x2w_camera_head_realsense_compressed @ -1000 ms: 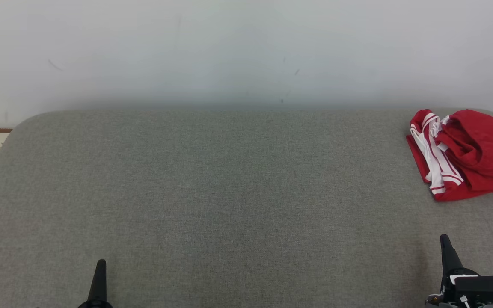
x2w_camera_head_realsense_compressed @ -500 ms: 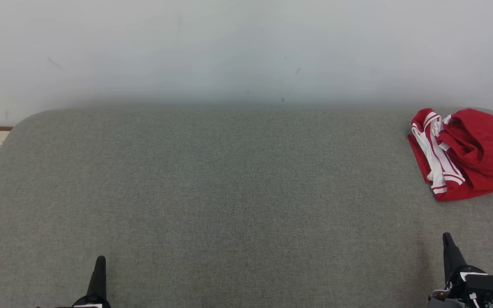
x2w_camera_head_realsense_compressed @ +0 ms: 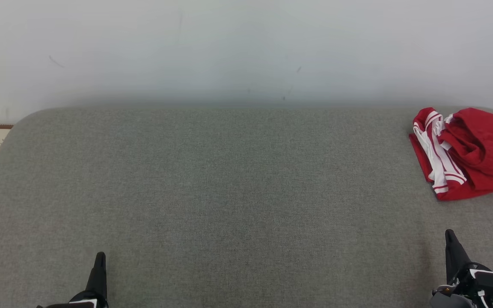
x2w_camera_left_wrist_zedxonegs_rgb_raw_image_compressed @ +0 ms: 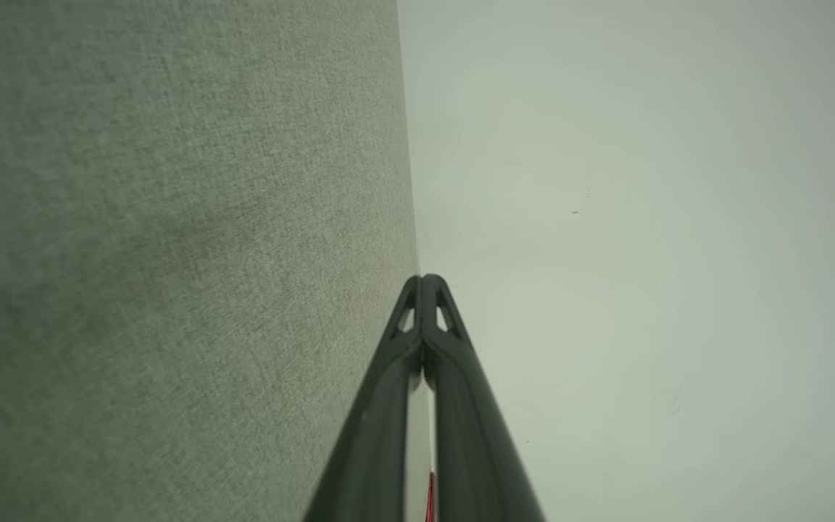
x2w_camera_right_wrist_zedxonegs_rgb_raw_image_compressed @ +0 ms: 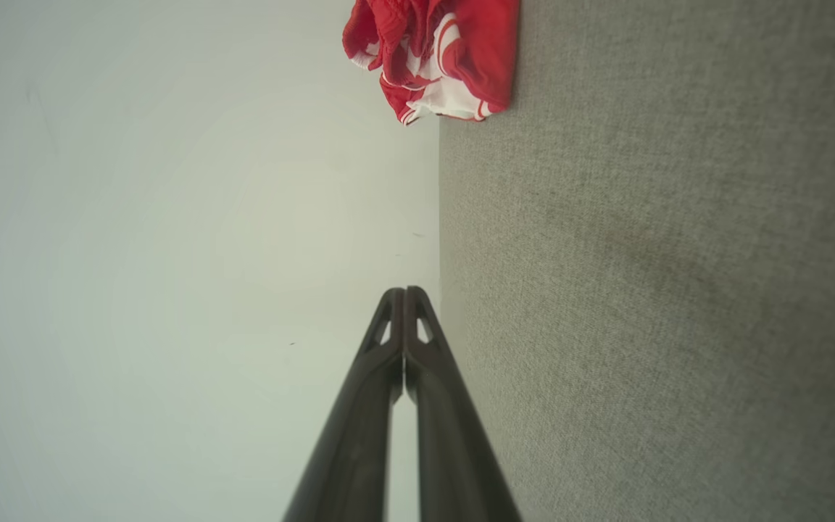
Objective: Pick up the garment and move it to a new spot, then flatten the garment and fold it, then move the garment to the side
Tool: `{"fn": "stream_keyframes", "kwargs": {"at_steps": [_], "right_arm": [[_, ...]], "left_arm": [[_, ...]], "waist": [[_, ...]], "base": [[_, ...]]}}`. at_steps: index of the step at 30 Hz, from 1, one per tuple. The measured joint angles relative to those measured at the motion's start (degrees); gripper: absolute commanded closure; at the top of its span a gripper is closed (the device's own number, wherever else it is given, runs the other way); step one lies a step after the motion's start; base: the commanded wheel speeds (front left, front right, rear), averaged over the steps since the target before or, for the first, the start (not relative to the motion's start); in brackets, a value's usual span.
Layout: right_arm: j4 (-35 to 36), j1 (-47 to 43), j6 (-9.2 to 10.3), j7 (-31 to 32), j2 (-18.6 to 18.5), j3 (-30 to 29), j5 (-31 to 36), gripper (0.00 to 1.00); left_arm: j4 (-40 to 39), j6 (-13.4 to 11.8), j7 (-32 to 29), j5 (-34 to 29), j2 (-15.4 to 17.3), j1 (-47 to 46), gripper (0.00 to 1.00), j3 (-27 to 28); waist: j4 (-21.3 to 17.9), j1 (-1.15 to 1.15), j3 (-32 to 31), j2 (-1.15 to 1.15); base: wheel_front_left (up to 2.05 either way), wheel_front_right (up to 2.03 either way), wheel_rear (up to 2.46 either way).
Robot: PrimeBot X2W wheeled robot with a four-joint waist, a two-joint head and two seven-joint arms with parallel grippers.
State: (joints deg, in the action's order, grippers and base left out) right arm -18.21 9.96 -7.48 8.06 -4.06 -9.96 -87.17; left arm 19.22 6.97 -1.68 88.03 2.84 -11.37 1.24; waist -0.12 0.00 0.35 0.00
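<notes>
Though lone tips overhead, left pincer (x2w_camera_left_wrist_zedxonegs_rgb_raw_image_compressed: 423,280) and right pincer (x2w_camera_right_wrist_zedxonegs_rgb_raw_image_compressed: 404,291) tip-to-tip wrist-side.

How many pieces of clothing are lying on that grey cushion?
1: a bunched red-and-white garment at the far right of the grey cushion, near its back edge. The head view's right edge cuts it off, so more could lie beyond.
</notes>
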Motion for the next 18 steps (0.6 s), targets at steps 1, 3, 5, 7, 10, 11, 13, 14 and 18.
{"fn": "stream_keyframes", "kwargs": {"at_steps": [1, 3, 5, 7, 10, 11, 13, 14, 18], "right_arm": [[-0.1, 0.0, 0.00, 0.1, 0.0, -0.1, -0.5, 1.00], [-0.2, 0.1, 0.00, 0.4, 0.0, -0.3, -1.4, 1.00], [-0.3, 0.2, 0.00, 0.6, 0.0, -0.5, -2.2, 1.00], [-0.5, 0.2, 0.00, 0.9, 0.1, -0.7, -2.9, 1.00], [-0.7, 0.6, 0.00, 1.2, 0.1, -1.1, -4.3, 1.00], [-0.7, 0.8, 0.00, 1.4, 0.1, -1.2, -4.7, 1.00], [-0.8, 1.0, 0.00, 1.5, 0.1, -1.2, -4.8, 1.00], [-0.8, 1.0, 0.00, 1.5, 0.1, -1.3, -4.8, 1.00], [-0.8, 1.0, 0.00, 1.5, 0.2, -1.3, -4.7, 1.00]], "left_arm": [[0.1, 0.0, -0.1, 0.4, 0.0, -0.2, 1.00, 0.0], [0.2, 0.1, -0.3, 1.5, 0.0, -0.5, 1.00, 0.0], [0.5, 0.2, -0.4, 2.2, 0.0, -0.5, 1.00, 0.0], [0.6, 0.4, -0.5, 2.9, 0.0, -0.6, 1.00, 0.0], [0.8, 0.5, -0.8, 4.0, 0.0, -0.7, 1.00, 0.1], [0.9, 0.5, -0.9, 4.5, 0.0, -0.7, 1.00, 0.1], [0.9, 0.5, -0.9, 4.8, 0.0, -0.8, 1.00, 0.1], [0.9, 0.5, -0.9, 4.8, 0.0, -0.8, 1.00, 0.1], [0.9, 0.5, -0.9, 4.8, 0.0, -0.8, 1.00, 0.1]], "waist": [[0.0, 0.00, 0.0, 0.00], [0.0, 0.00, 0.1, 0.00], [0.0, 0.00, 0.1, 0.00], [0.1, 0.00, 0.1, 0.00], [0.1, 0.00, 0.2, 0.00], [0.1, 0.00, 0.2, 0.00], [0.1, 0.00, 0.2, 0.00], [0.1, 0.00, 0.2, 0.00], [0.1, 0.00, 0.2, 0.00]], "base": [[0.00, 0.00, 0.00], [0.00, 0.00, 0.00], [0.00, 0.00, 0.00], [0.00, 0.00, 0.00], [0.00, 0.00, 0.00], [0.00, 0.00, 0.00], [0.00, 0.00, 0.00], [0.00, 0.00, 0.00], [0.00, 0.00, 0.00]]}}
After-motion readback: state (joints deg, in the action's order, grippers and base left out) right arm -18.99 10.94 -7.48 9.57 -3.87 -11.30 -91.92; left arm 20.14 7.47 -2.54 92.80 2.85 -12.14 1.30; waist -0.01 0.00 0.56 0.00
